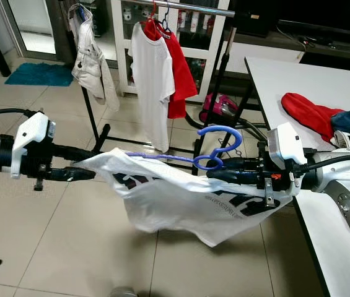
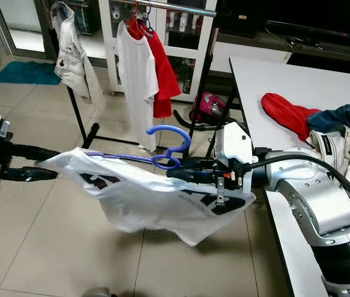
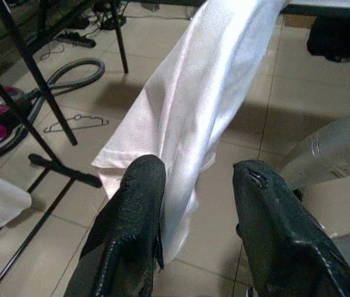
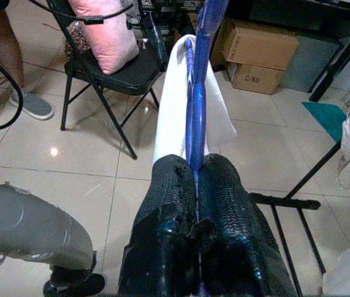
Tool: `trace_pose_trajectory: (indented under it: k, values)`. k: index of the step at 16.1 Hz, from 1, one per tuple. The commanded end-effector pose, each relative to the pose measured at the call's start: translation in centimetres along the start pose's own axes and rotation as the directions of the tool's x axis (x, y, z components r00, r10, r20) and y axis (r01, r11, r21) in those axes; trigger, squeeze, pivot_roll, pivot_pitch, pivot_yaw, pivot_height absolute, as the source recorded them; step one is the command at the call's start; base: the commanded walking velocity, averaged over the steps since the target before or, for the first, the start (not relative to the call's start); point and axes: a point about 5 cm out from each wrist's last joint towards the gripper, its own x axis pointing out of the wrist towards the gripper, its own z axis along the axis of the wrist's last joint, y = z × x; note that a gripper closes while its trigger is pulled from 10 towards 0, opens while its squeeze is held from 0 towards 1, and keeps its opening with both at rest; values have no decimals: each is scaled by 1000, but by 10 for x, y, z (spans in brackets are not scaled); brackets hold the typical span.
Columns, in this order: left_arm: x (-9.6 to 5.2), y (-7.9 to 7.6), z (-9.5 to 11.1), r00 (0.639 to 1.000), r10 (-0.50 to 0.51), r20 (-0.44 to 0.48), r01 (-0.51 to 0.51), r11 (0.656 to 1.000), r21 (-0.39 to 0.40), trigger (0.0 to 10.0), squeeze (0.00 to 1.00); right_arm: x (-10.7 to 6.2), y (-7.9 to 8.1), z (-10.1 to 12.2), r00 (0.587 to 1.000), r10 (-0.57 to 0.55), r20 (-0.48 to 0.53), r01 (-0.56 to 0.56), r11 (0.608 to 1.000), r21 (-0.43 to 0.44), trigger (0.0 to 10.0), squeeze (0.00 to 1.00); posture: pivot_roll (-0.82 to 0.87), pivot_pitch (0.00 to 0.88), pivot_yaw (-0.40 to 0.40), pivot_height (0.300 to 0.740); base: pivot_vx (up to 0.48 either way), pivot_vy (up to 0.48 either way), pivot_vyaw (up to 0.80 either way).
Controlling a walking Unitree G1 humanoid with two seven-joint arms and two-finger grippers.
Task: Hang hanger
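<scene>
R gripper point(image 1: 215, 169) clenched on blue hanger point(image 1: 219, 148) w/ white T-shirt point(image 1: 181, 198) | L gripper point(image 3: 196, 204) released, astride sleeve | not hung; clothes rack point(image 1: 190, 7) well apart

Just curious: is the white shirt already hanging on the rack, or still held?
Still held: the white shirt on its blue hanger hangs between right gripper and left gripper, short of the rack.

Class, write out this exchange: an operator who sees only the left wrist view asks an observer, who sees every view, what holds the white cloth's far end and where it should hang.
Operator: What holds the far end?
Observer: The right gripper, shut on a blue plastic hanger that runs inside the white printed T-shirt.
Operator: Where is the rail?
Observer: A metal clothes rail stands ahead, carrying a plain white T-shirt and a red T-shirt.
</scene>
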Motion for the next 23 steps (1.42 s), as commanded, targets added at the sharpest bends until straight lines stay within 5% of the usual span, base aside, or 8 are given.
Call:
trace_pose_trajectory:
  k: [1,8,15,23]
  values:
    - [-1,-2,1,999,-14,-35,15,1000,21,0,0,-5,-4,9,1000,-1,11,2,999,-42,10000,0,103,0,-59,740,0,0,0]
    - [2,-7,-4,998,1,-65,0,1000,21,0,0,-6,-5,10,1000,-9,11,9,999,-47,10000,0,102,0,-58,740,0,0,0]
    - [-8,3,-13,978,203,-45,-201,979,29,0,0,-7,-7,11,999,-37,26,38,998,-50,10000,0,102,0,-52,740,0,0,0]
    - [-29,-6,-35,926,378,-3,-378,926,-20,0,0,-14,-17,9,986,-158,50,160,986,-42,10000,0,107,0,-57,740,0,0,0]
